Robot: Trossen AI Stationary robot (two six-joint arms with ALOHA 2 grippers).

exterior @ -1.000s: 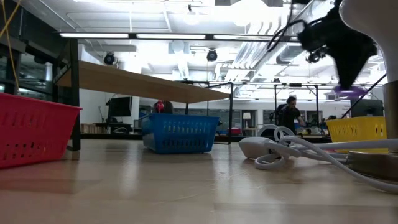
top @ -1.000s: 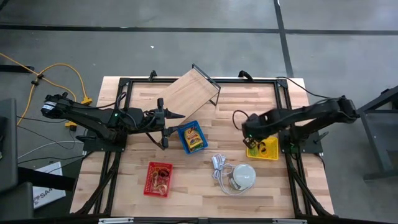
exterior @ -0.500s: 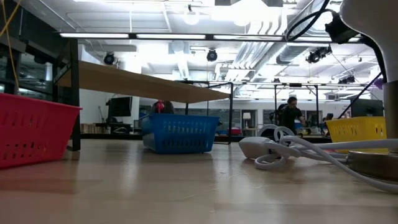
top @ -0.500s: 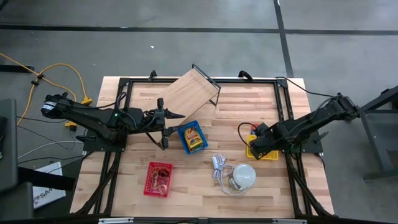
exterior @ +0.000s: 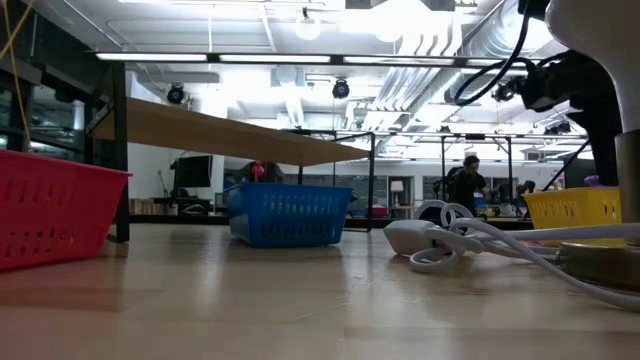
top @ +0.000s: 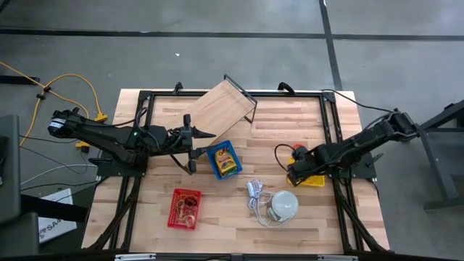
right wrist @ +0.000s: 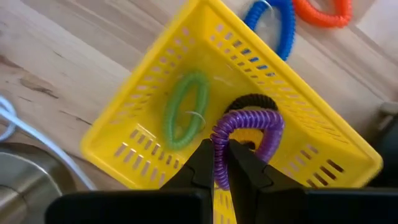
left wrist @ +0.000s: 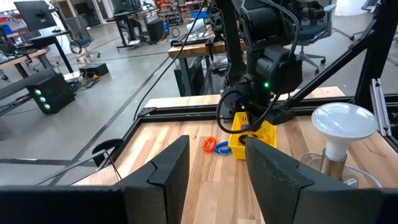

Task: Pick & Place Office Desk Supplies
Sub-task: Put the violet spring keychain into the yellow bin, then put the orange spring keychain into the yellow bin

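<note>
While the purple coil ring is pinched by the right end effector just above the yellow basket, at about four o'clock on the bench, it could be released early and caught on the rim. The left end effector is kept open, idle, at nine o'clock.

Wood table: three baskets, lamp, perhaps board.
</note>
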